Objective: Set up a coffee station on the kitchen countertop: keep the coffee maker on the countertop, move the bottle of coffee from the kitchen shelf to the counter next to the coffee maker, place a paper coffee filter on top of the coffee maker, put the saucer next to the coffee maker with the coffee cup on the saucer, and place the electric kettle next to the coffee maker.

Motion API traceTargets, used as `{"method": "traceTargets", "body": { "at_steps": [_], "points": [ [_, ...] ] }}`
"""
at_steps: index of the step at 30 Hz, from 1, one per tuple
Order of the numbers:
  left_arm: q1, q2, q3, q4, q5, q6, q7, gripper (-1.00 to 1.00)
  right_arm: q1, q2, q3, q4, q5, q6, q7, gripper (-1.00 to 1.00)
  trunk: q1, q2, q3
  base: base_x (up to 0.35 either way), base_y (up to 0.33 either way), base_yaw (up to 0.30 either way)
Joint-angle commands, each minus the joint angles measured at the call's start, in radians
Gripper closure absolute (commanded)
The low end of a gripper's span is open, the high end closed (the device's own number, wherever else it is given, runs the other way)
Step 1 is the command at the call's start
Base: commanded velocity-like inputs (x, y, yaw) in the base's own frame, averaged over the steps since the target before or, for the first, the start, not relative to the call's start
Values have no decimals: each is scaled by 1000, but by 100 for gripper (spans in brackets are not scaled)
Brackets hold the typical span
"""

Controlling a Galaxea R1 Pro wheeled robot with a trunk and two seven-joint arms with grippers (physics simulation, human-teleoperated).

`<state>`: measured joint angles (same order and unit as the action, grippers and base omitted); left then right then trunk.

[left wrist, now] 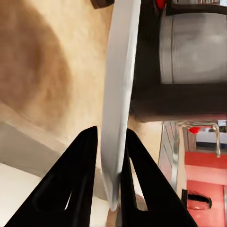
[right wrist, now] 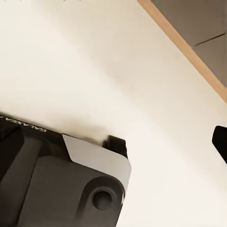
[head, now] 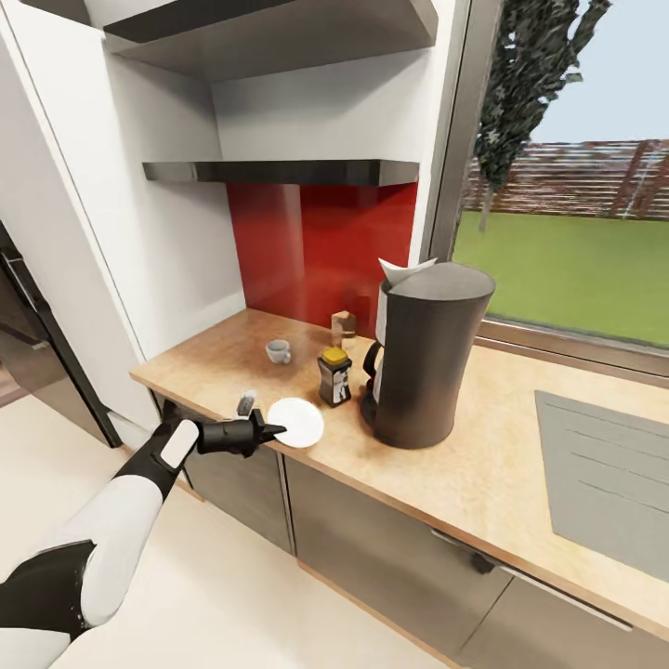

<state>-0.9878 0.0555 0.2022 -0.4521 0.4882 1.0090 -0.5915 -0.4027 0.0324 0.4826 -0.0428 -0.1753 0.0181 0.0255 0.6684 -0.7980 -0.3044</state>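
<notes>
The dark grey coffee maker (head: pixel 429 358) stands on the wooden countertop (head: pixel 483 465) with a white paper filter (head: pixel 404 269) poking out of its top. Just left of it is the bottle of coffee (head: pixel 334 376), with a yellow lid. A small white coffee cup (head: pixel 278 351) sits farther back on the left. The white saucer (head: pixel 297 423) is held up near the counter's front edge, left of the bottle. My left gripper (head: pixel 274 430) is shut on its near rim. In the left wrist view the saucer (left wrist: pixel 118 94) runs edge-on between the black fingers (left wrist: pixel 80 179), with the coffee maker (left wrist: pixel 189 52) behind.
A grey sink drainboard (head: pixel 604 474) is set into the counter at the right. A small wooden item (head: pixel 343 323) stands against the red backsplash. A dark shelf (head: pixel 279 172) hangs above, and a dark appliance (head: pixel 28 344) stands at the left. The right wrist view looks down at the floor (right wrist: pixel 118 85) and my base (right wrist: pixel 47 184).
</notes>
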Motion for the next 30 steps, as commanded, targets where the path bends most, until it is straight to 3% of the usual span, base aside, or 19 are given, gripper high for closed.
{"method": "traceTargets", "body": {
  "at_steps": [1, 8, 17, 30],
  "points": [
    [15, -4, 4, 0, -7, 3, -2, 100, -1, 0, 8, 0, -10, 2, 2, -100, 0, -1, -1, 115, 0, 0],
    [42, -9, 3, 0, -10, 2, -2, 100, -1, 3, 10, 0, -10, 2, 2, -100, 0, -1, -1, 155, 0, -1],
    [45, 4, 5, 1, -14, 1, -2, 100, -1, 4, 10, 0, -10, 2, 2, -100, 0, -1, -1, 27, 0, -180],
    [73, -3, 2, 1, -13, 0, -2, 100, -1, 4, 10, 0, -10, 2, 3, -100, 0, -1, -1, 100, 0, -6]
  ]
}}
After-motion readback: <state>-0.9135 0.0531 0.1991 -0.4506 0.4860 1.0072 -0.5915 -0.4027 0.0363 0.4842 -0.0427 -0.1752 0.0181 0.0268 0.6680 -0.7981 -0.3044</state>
